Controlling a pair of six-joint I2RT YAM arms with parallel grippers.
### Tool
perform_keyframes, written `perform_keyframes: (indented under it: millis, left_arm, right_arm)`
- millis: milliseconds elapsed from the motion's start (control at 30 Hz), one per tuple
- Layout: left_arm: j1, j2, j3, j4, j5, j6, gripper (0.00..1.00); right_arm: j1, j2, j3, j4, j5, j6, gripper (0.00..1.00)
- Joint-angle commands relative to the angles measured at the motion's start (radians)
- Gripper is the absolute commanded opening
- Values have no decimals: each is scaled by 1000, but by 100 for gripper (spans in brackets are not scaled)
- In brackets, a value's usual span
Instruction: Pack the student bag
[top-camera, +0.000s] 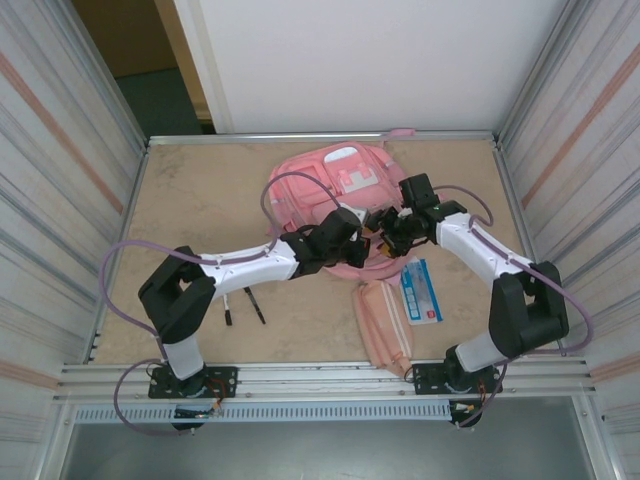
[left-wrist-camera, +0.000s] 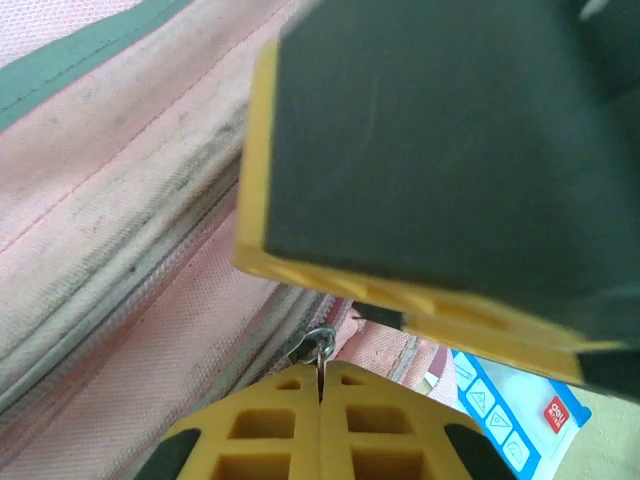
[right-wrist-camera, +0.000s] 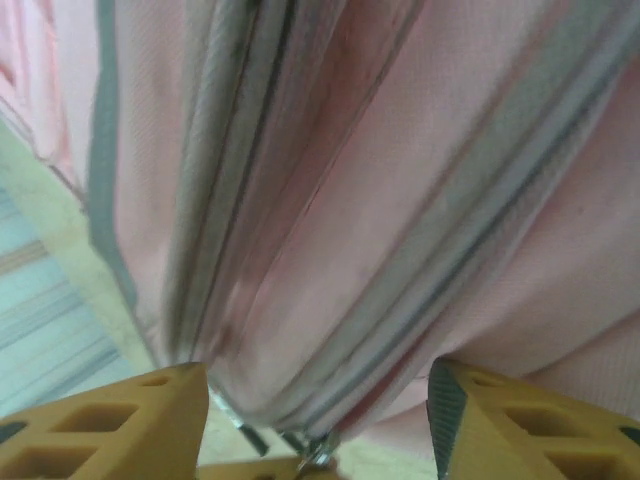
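The student bag (top-camera: 300, 210) lies toward the far side of the table (top-camera: 200, 200). At the bag's near edge the left gripper (left-wrist-camera: 322, 380) is clenched on a zip pull (left-wrist-camera: 320, 345). Just beside it the right gripper (right-wrist-camera: 315, 410), jaws spread, straddles the bag's zip seam. Bare tabletop lies left of the bag, while a pencil case (top-camera: 385, 320) and a blue packet (top-camera: 422, 290) crowd its near side

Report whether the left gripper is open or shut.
Shut. The fingers of the left gripper meet, pinching the metal zip pull of the student bag.

The student bag (top-camera: 335, 195), a large soft pink backpack with pale zip stripes, lies flat mid-table toward the far edge.
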Motion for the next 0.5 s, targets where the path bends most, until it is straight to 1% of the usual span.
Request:
perform_keyframes:
  millis: [0,33,133,167,300,367,400,467]
  left_arm:
    - [-6,-64,-27,33,-13,-10,0]
    - [-6,-78,-42,24,-33,-1,0]
    - [-5,-117,-85,-27,-108,34,0]
    - [-3,-129,-99,-44,-133,46,0]
    - [32,-178,-174,-112,-232,95,0]
    - [64,-211,-220,-115,-239,98,0]
    - [93,-231,-241,-115,-207,82,0]
    - [155,-263,-268,-93,-93,50,0]
  right_arm:
    - [-2,50,21,-8,51,33,32]
    - [-3,53,18,-8,67,38,25]
    - [-15,48,16,-9,84,31,10]
    - [-21,48,19,-12,75,22,9]
    - [-72,49,36,-28,24,-20,9]
    - [-102,54,42,-28,-8,-44,10]
    - [-116,58,50,-28,-23,-63,11]
    - [-134,79,69,-45,-38,-108,16]
